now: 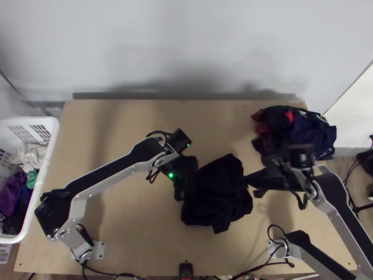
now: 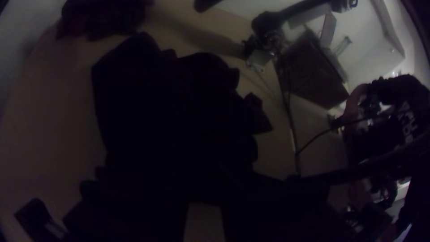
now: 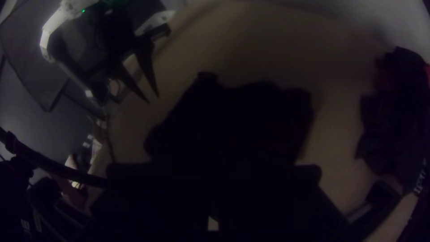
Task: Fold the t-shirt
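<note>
the dark t-shirt [image 1: 217,193] is lying bunched, low and slightly right of centre in the top view. loose folds could be causing a pinch of several layers. the right wrist view is showing the left gripper [image 3: 152,98] gaping; the top view is hiding that gap. the right gripper [image 1: 251,186] is closed.

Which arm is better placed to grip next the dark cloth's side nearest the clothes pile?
I'd judge right: the right gripper points at that side of the bunched dark cloth, while the left gripper is by the opposite side.
</note>
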Robot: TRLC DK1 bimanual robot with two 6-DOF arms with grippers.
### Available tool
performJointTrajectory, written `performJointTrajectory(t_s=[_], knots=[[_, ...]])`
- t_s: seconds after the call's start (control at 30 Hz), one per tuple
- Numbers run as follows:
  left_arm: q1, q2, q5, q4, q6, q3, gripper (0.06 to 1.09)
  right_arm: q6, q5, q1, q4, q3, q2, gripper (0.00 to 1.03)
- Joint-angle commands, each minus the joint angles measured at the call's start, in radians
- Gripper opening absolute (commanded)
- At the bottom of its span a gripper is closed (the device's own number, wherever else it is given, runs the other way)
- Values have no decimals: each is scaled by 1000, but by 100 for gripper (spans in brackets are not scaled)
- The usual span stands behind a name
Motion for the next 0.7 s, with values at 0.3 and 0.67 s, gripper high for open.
performJointTrajectory(t_s=[0.3, 0.67], knots=[[112, 5, 71, 102, -249, -223, 20, -94, -26, 365, 22, 64, 235, 3], [140, -20, 90, 217, -337, -281, 20, -150, -46, 507, 22, 107, 373, 3]])
